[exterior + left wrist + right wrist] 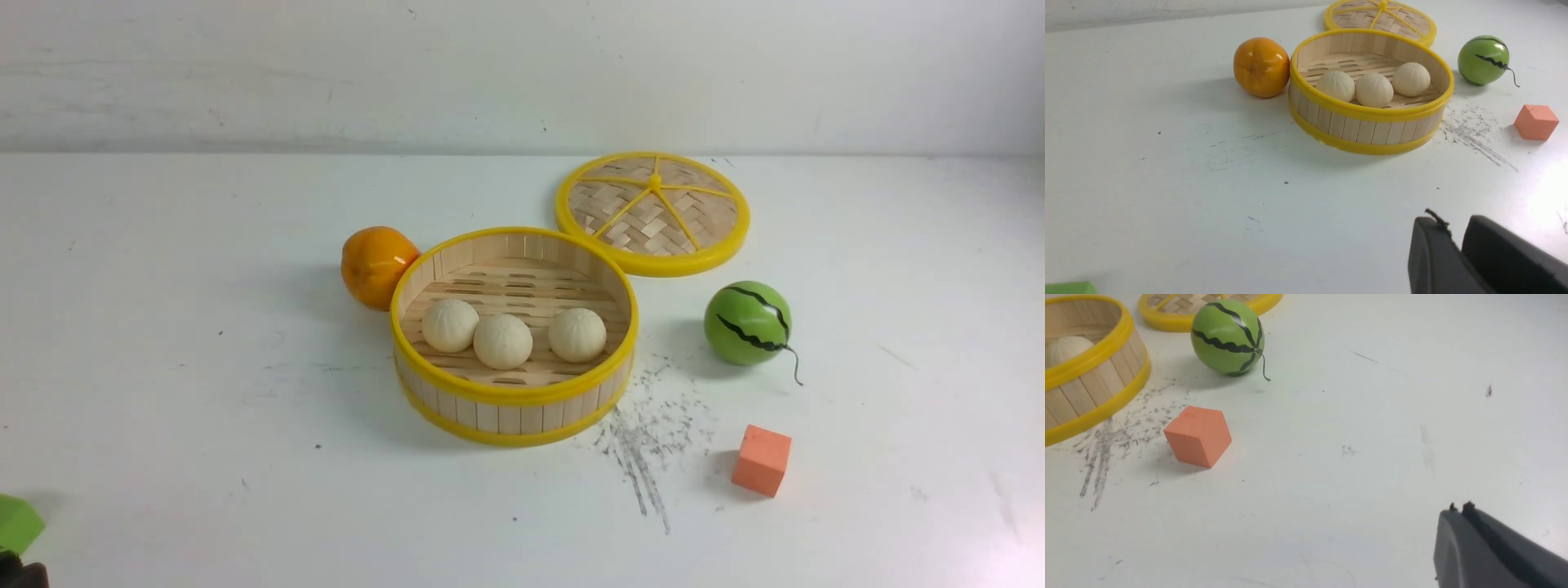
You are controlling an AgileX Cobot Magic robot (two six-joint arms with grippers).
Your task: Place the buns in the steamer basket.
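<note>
Three cream-white buns (450, 325) (503, 340) (577, 334) lie side by side on the slatted floor of the steamer basket (514, 394), mid-table. In the left wrist view the same buns (1374, 90) sit inside the basket (1367, 132), far from my left gripper (1453, 228), whose black fingers stand a narrow gap apart with nothing between them. My right gripper (1457, 510) is shut and empty, hanging over bare table well away from the basket (1086, 388), where one bun (1065, 349) shows over the rim.
An orange (375, 265) touches the basket's left side. The woven lid (651, 212) lies flat behind it. To the right are a green striped melon ball (747, 322) and an orange cube (762, 460). A green block (16, 523) sits at the near left edge.
</note>
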